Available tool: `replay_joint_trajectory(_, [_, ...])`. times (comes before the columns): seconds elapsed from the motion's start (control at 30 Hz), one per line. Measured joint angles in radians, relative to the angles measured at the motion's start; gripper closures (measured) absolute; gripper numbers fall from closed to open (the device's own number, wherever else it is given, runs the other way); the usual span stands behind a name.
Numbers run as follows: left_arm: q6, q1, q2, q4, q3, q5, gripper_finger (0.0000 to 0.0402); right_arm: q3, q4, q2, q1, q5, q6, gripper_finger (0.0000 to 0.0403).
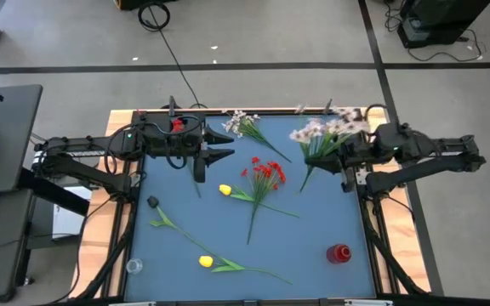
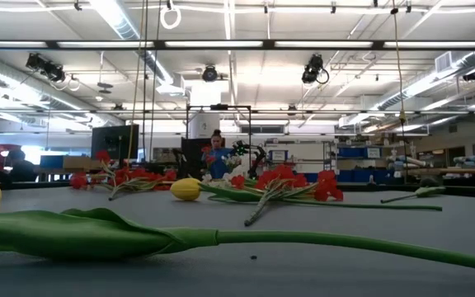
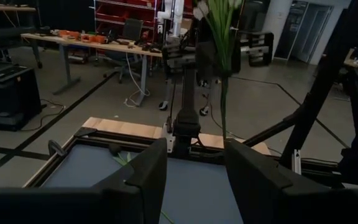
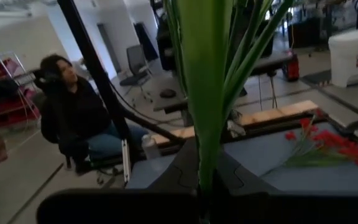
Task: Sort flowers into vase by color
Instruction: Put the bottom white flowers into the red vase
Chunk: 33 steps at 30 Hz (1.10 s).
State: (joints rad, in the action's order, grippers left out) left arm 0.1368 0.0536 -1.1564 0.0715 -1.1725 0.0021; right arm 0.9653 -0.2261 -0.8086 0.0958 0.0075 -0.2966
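White flowers (image 1: 320, 133) hang clenched in the right hand (image 1: 344, 146) over the tabletop's (image 1: 313, 229) far right corner, left hand (image 1: 215, 156) released; stems may slip free through that narrow pinch.

The blue desk (image 1: 313, 229) sits framed in pale wood, and on it near one corner stands a small red cup (image 1: 339, 253). At the opposite near corner there's a little clear cup (image 1: 134, 266). A black cable (image 1: 173, 51) snakes across the grey floor above the desk, past a dark tape line (image 1: 228, 65). Out in the room, a person in dark clothes (image 4: 73, 118) sits on a chair, and a white bin (image 4: 352, 53) stands farther off.
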Motion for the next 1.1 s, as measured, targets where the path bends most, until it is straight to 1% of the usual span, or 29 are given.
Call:
replay_joint_trajectory(0.13, [0.015,0.0,0.0,-0.009,0.0,0.0,0.0234,0.0,0.016,-0.041,0.014,0.0,0.001,0.0392])
replay_joint_trajectory(0.27, [0.032,-0.002,0.0,-0.01,0.0,0.0,0.0234,0.0,0.036,-0.055,0.015,0.0,0.002,0.0392])
replay_joint_trajectory(0.47, [0.032,-0.002,0.017,0.0,0.001,0.0,0.0234,0.0,0.025,-0.034,0.006,-0.002,0.01,0.0392])
replay_joint_trajectory(0.63, [0.001,-0.002,0.032,-0.007,0.0,0.0,0.0234,0.0,-0.053,0.002,-0.007,-0.036,0.01,0.0392])
replay_joint_trajectory(0.73, [0.0,0.0,0.026,-0.006,0.001,0.0,0.0234,0.0,-0.08,0.016,-0.003,-0.077,0.0,0.0392])
replay_joint_trajectory(0.9, [0.006,0.0,0.023,-0.002,0.0,0.0,0.0234,0.0,-0.133,0.029,0.034,-0.204,0.007,0.0393])
replay_joint_trajectory(1.0, [0.006,-0.001,0.023,-0.008,0.0,0.0,0.0234,0.0,-0.169,0.034,0.072,-0.286,0.01,0.0393])
replay_joint_trajectory(1.1, [0.006,-0.001,0.023,-0.008,0.0,0.0,0.0234,0.0,-0.196,0.046,0.13,-0.339,0.023,0.0393])
